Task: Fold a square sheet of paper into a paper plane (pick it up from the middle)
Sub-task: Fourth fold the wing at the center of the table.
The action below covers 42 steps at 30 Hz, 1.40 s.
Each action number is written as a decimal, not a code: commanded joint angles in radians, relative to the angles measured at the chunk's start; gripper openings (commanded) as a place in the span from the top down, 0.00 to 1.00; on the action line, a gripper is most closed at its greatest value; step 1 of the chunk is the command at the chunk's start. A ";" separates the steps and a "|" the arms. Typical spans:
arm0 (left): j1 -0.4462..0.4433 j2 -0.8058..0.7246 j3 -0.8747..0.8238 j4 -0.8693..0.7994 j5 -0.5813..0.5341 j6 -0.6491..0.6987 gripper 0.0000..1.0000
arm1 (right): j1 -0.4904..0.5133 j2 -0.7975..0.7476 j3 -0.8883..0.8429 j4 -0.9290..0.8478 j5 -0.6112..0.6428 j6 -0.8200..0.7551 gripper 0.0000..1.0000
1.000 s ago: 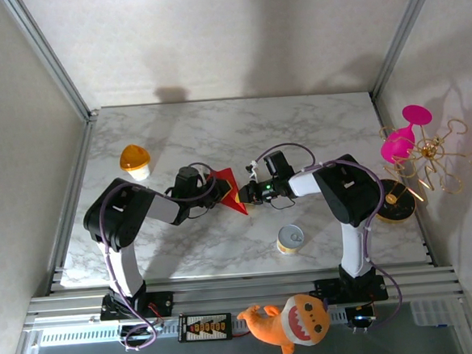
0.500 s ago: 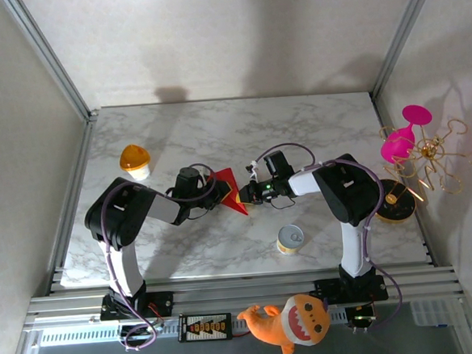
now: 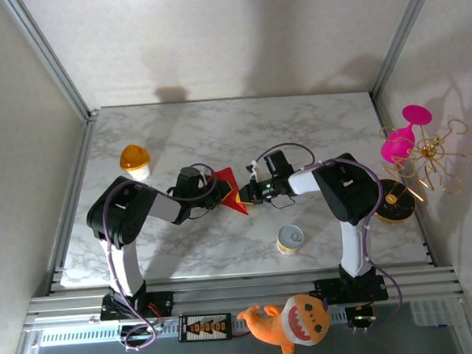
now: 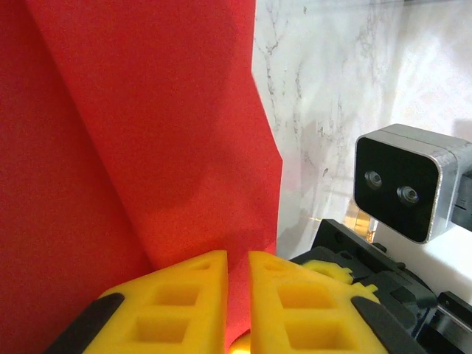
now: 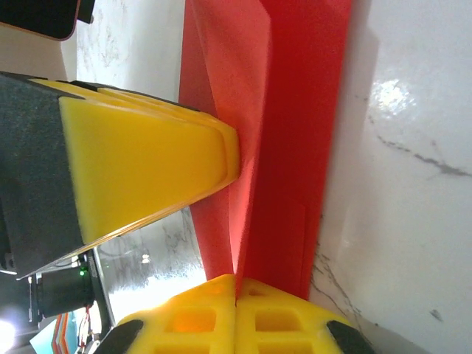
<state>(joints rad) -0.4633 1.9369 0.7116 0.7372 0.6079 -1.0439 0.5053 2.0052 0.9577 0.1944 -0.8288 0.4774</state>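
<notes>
Between my two sets of jaws, the red paper (image 3: 230, 190) is held as a folded, pointed triangle above the marble table (image 3: 313, 127), its narrow tip toward my bases. I cannot tell whether any edge of it rests on the marble.

Left gripper (image 4: 237, 259): the jaws are drawn almost together. Only a thin slot remains between the yellow fingers (image 4: 181, 299), and the paper shows through that slot; their tips rest against the red paper without pinching it. Ahead and to the left of these jaws the paper is one broad red face, with a crease slanting up from the fingertips. Just to their right sits the camera housing (image 4: 407, 183) of my right wrist, with bare marble beyond it.

Right gripper (image 5: 236, 284): the pads are pressed tight with no gap showing, and a fold of the paper enters the seam, so they are clamped on the same paper. Several creased layers rise straight ahead of these jaws. To their left, one left-gripper finger lies with its tip against the paper's face.

Surroundings:
- A yellow tin (image 3: 290, 239) stands on the base side of the right jaws, well apart.
- An orange-topped cup (image 3: 135, 160) stands well left of the left jaws.
- A pink goblet (image 3: 404, 137) and a gold wire stand (image 3: 439, 161) sit far right of the right jaws.
- An orange shark plush (image 3: 290, 320) lies off the table, between my bases.
</notes>
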 commanded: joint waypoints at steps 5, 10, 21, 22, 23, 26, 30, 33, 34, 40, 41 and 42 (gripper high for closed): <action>-0.008 0.035 0.013 0.004 -0.004 0.011 0.85 | -0.016 0.082 -0.036 -0.122 0.165 -0.015 0.90; -0.008 0.043 0.010 -0.014 -0.015 0.011 0.85 | -0.016 0.077 -0.029 -0.137 0.169 -0.016 0.87; -0.005 0.041 0.009 -0.124 -0.070 0.042 0.85 | -0.014 -0.035 -0.001 -0.196 0.123 -0.003 0.81; -0.004 0.042 0.011 -0.133 -0.075 0.042 0.85 | -0.014 -0.048 0.004 -0.201 0.119 -0.004 0.80; -0.005 0.047 0.014 -0.145 -0.080 0.041 0.85 | -0.014 -0.058 0.012 -0.209 0.115 -0.008 0.80; -0.005 0.060 0.024 -0.174 -0.082 0.035 0.85 | -0.012 -0.076 0.033 -0.234 0.094 -0.032 0.78; -0.005 0.061 0.025 -0.194 -0.086 0.034 0.85 | -0.007 -0.092 0.048 -0.255 0.084 -0.058 0.77; -0.005 0.062 0.033 -0.216 -0.090 0.035 0.85 | 0.000 -0.093 0.058 -0.274 0.091 -0.080 0.76; -0.005 0.063 0.036 -0.226 -0.095 0.035 0.85 | 0.001 -0.090 0.061 -0.280 0.092 -0.088 0.76; -0.006 0.067 0.053 -0.280 -0.104 0.034 0.85 | 0.016 -0.069 0.073 -0.310 0.114 -0.126 0.77; -0.006 0.068 0.055 -0.289 -0.106 0.032 0.85 | 0.016 -0.065 0.071 -0.311 0.119 -0.127 0.78; -0.006 0.070 0.058 -0.296 -0.106 0.032 0.85 | 0.016 -0.062 0.068 -0.312 0.128 -0.127 0.79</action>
<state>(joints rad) -0.4633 1.9461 0.7818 0.6140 0.5987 -1.0367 0.5129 1.9362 1.0130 -0.0711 -0.7292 0.3801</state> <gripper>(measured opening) 0.151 0.217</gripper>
